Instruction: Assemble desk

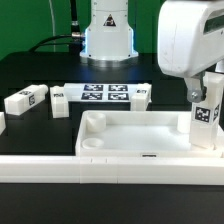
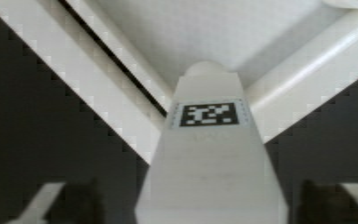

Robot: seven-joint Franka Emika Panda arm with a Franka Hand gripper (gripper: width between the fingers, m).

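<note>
As you look from the exterior view's left, a loose leg [image 1: 25,100] lies on the black counter [image 1: 40,70], then comes the marker board [image 1: 105,93] with the desk top [image 1: 130,135] in front of it. At that top's right end, your pincer [image 2: 190,205] stands apart astride an upright leg [image 1: 207,118], with dark gaps beside both fingers [image 2: 51,200].

Marker board [image 1: 105,93] on black table [image 1: 35,125].

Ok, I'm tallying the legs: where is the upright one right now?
The upright leg stands on the exterior view's right, at the right end of the desk top, directly beneath the gripper, whose open jaws flank it.
</note>
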